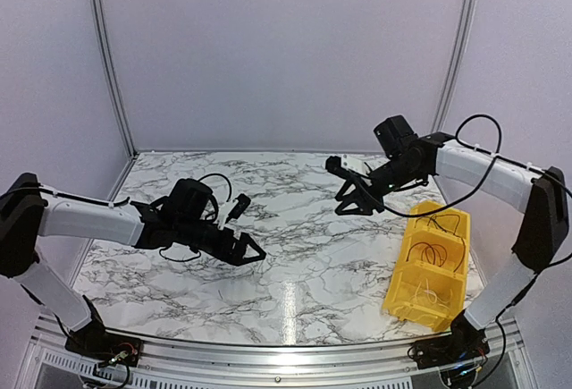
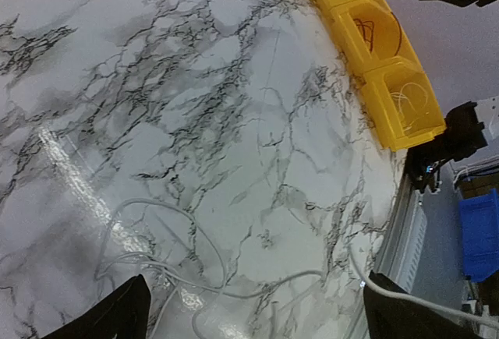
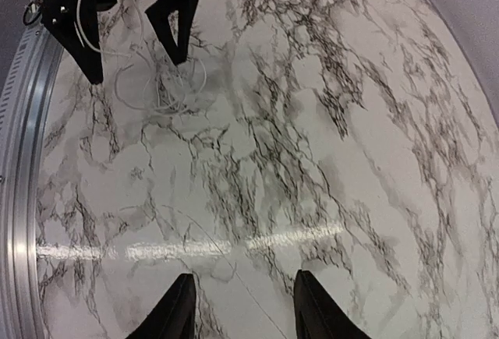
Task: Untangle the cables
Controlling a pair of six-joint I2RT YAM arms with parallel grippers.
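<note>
From above: my left jaws hang spread wide over the marble surface at left; my right jaws hover just right of centre; a yellow bin sits near right, black cables looped inside. Left wrist: a whitish cable sprawls on the surface between my released jaws. Right wrist: my jaws stand parted, gripping nothing; the whitish cable lies at left, beneath my left jaws.
</note>
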